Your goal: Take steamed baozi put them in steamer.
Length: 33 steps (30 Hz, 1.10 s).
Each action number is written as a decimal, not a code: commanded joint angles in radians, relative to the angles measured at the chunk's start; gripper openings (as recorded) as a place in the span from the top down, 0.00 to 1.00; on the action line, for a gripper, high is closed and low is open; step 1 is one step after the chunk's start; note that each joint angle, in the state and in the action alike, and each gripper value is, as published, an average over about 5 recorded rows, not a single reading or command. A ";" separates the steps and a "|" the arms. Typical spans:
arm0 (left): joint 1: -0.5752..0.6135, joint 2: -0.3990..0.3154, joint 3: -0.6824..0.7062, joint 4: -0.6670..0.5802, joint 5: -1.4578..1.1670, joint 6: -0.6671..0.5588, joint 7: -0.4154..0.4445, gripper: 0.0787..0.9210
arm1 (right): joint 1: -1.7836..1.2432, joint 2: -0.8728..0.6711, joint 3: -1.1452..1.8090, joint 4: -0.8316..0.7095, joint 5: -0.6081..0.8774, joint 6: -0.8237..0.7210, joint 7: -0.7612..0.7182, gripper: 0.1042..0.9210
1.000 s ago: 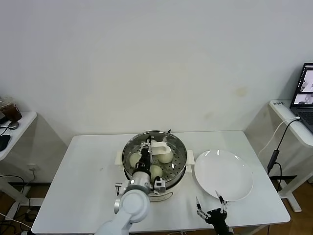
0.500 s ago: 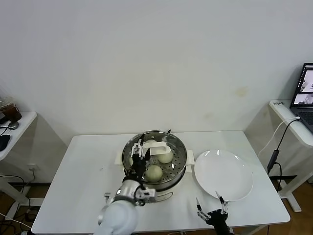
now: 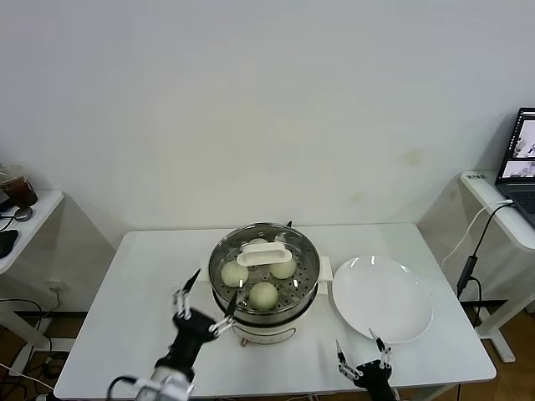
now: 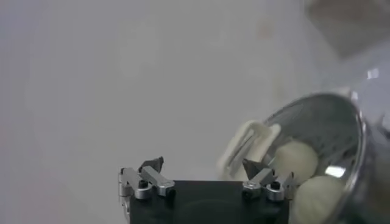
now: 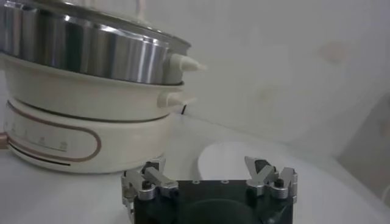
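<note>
With the baozi point(image 3: 263, 294) placed in the steamer point(image 3: 309, 280), the left gripper point(image 3: 203, 304), spread empty at its seven o'clock, may be parked.

Even, soft indoor light fills the head view, with faint shadows under the steamer point(image 3: 264, 276) on the table point(image 3: 134, 309). Small glints mark the plate point(image 3: 383, 297). The left wrist view is hazy and washed out; the right wrist view is slightly soft.

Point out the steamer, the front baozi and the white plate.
steamer point(image 3: 311, 266): head view, steel rim on its right side.
front baozi point(image 3: 263, 295): head view, top of the bun.
white plate point(image 3: 382, 296): head view, bare centre.
</note>
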 commanded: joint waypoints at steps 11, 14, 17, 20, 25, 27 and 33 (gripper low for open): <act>0.388 -0.067 -0.183 0.267 -0.593 -0.463 -0.041 0.12 | -0.135 -0.097 -0.038 0.114 0.170 -0.061 -0.003 0.12; 0.391 -0.075 -0.191 0.282 -0.579 -0.472 -0.042 0.12 | -0.128 -0.096 -0.038 0.111 0.173 -0.060 -0.005 0.12; 0.394 -0.081 -0.197 0.278 -0.562 -0.475 -0.038 0.12 | -0.123 -0.092 -0.040 0.108 0.172 -0.058 -0.004 0.12; 0.393 -0.082 -0.201 0.270 -0.554 -0.470 -0.033 0.12 | -0.120 -0.087 -0.046 0.107 0.169 -0.057 -0.003 0.12; 0.384 -0.087 -0.203 0.264 -0.544 -0.452 -0.029 0.12 | -0.110 -0.084 -0.048 0.088 0.164 -0.050 -0.003 0.12; 0.379 -0.091 -0.202 0.264 -0.539 -0.442 -0.028 0.12 | -0.108 -0.084 -0.048 0.083 0.163 -0.047 -0.003 0.12; 0.367 -0.095 -0.198 0.272 -0.518 -0.422 -0.021 0.12 | -0.108 -0.078 -0.057 0.088 0.159 -0.049 -0.003 0.12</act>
